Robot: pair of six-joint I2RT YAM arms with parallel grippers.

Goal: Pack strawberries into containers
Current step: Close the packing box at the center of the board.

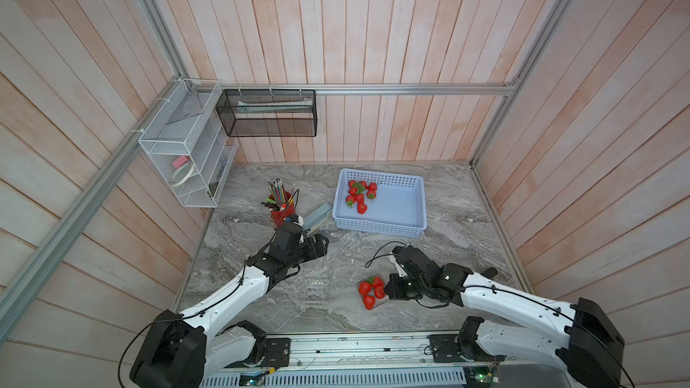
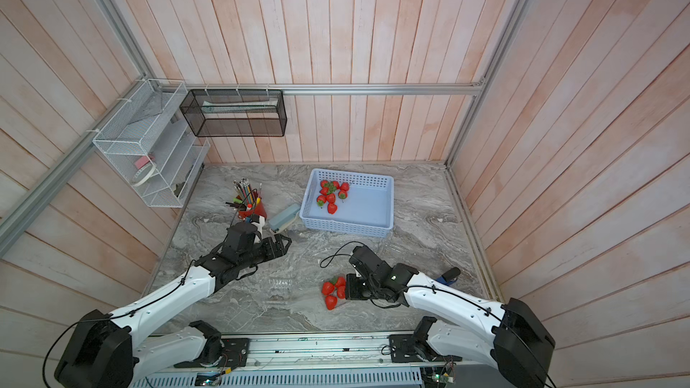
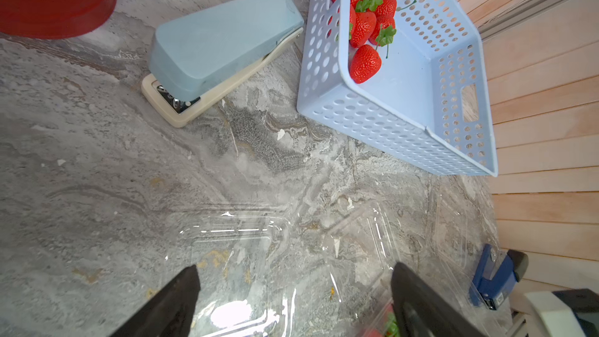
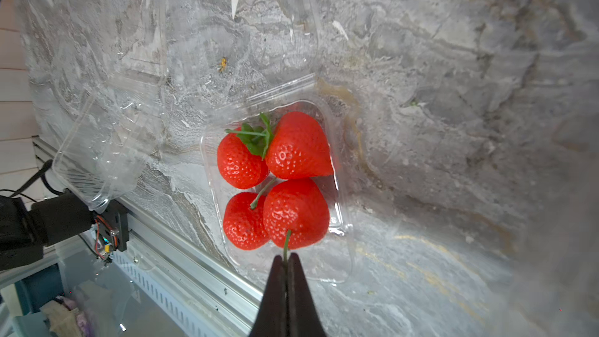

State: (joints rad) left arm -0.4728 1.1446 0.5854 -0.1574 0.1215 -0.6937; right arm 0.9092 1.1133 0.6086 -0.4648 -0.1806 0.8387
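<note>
Right gripper (image 4: 285,262) is shut on the stem (image 4: 286,244) of a berry (image 4: 296,212) in the full container (image 4: 342,218); if raised so, it may be dragged out. Left gripper (image 3: 295,267) is held wide open, unloaded, near an empty container (image 3: 233,244). More berries (image 1: 359,195) are seen in the basket (image 1: 379,226).

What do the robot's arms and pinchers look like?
The left arm and right arm have smooth white shells, chunky black joints and thin black cables clipped alongside. A small green light glows by the right wrist. Their jaws are dark, flat, tapered blades.
</note>
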